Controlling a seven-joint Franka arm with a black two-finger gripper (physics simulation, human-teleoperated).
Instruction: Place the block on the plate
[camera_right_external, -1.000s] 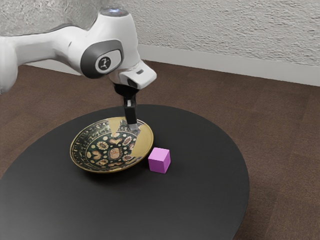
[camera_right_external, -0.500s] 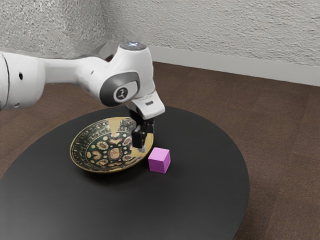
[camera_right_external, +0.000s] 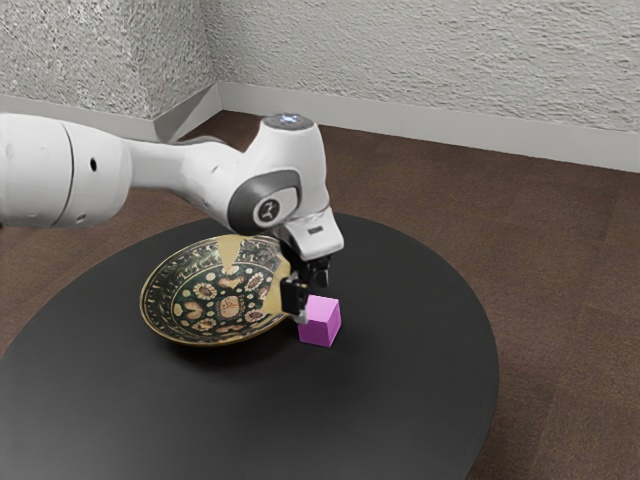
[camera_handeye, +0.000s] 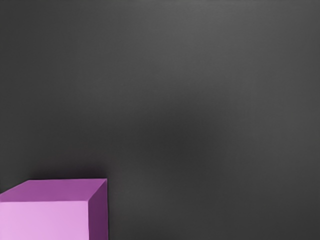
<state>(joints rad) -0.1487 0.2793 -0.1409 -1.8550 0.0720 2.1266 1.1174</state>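
Your gripper (camera_right_external: 312, 299) is low over the table (camera_right_external: 400, 405), pointing down, its two fingers apart with neither side clamped on anything. Beneath and right beside it sits the block (camera_right_external: 321, 326), pink-purple and flat on the tabletop, outside the plate (camera_right_external: 230, 306). The nearer finger overlaps the block's edge in the exterior view; you can't tell from here whether they touch. The plate is your container: a wide, shallow dish, upright on the table, with a gold rim and raised sides. What you see inside is its own painted decoration, rows of flowers and leaf shapes on dark green, plus plain tan patches along the side. The block stands just beyond the rim, toward the exterior view's right, and your gripper covers part of the rim there. In the wrist view you get the block's pale top and two darker sides against the dark tabletop, its near end cut off by the frame. Behind the table are brown flooring (camera_right_external: 565, 290) and a rough pale wall (camera_right_external: 450, 75).
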